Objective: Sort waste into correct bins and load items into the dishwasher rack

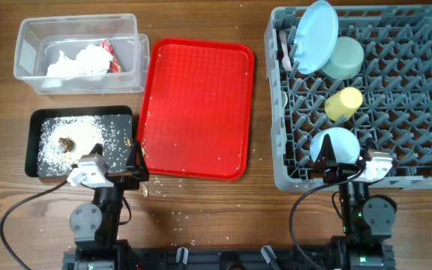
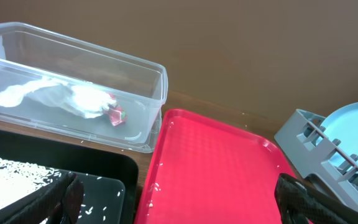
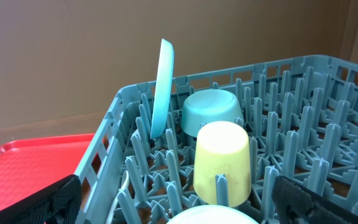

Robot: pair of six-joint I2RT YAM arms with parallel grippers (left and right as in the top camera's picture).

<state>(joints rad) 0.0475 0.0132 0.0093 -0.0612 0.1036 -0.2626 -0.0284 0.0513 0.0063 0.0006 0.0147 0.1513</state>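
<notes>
The plate (image 1: 315, 36) stands on edge in the far left corner of the rack (image 1: 283, 150), long axis near upright and flat faces turned left and right. The green bowl (image 1: 345, 57) is just beside it, the yellow cup (image 1: 344, 103) sits mouth-down nearer in, and the blue bowl (image 1: 334, 142) is by the near wall. The right gripper (image 1: 343, 163) hangs over that bowl, fingers spread wide and holding nothing; the left gripper (image 2: 179, 202), equally spread and empty, hovers where the black tray (image 1: 32, 142) of crumbs meets the red tray (image 1: 197, 105), and the napkin (image 1: 77, 61) lies in the clear tub (image 1: 28, 45).
</notes>
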